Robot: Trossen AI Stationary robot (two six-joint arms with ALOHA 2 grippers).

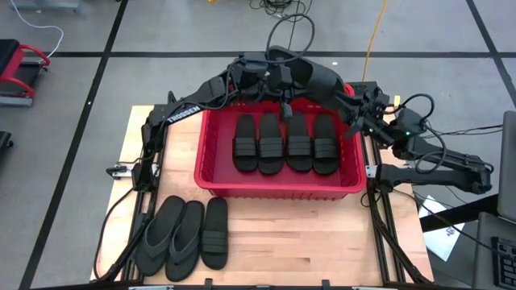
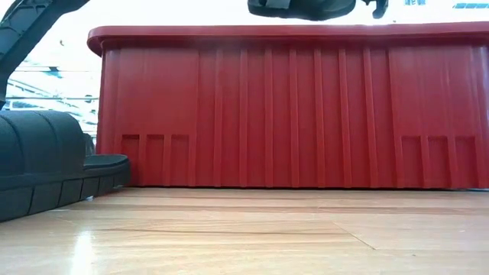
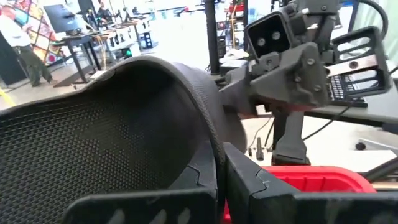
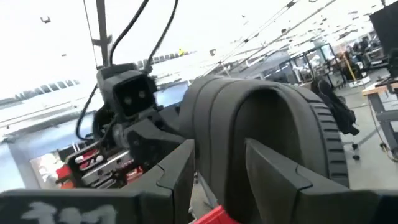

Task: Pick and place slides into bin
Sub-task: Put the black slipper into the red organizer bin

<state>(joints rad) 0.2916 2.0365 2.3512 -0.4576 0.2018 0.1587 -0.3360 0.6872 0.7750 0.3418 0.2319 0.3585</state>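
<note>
One black slide (image 1: 310,76) hangs in the air over the far rim of the red bin (image 1: 211,145), held by my left gripper alone. My left gripper (image 3: 221,165) reaches it from the left and is shut on it. My right gripper (image 4: 217,171) comes from the right and is still open around the same slide (image 4: 267,118). In the low view this slide (image 2: 302,8) floats just above the bin's rim (image 2: 229,34). Several slides (image 1: 282,143) lie side by side, soles down, on the bin's floor. My left gripper pinches an edge of the slide's textured sole (image 3: 208,134) between its two shut fingers, coming roughly level from the table's left. The slide is lifted clear above the bin. My right gripper has a finger (image 4: 283,180) on either side of the slide by its ribbed band (image 4: 261,106), coming from the table's right and tipped slightly upward. What lies between the pads is in plain view.
Three more slides rest on the table at the near left: two flip-flops (image 1: 171,234) and a band slide (image 1: 214,232), which also shows at the left of the low view (image 2: 46,168). Bare wood lies in front of the bin (image 1: 322,234).
</note>
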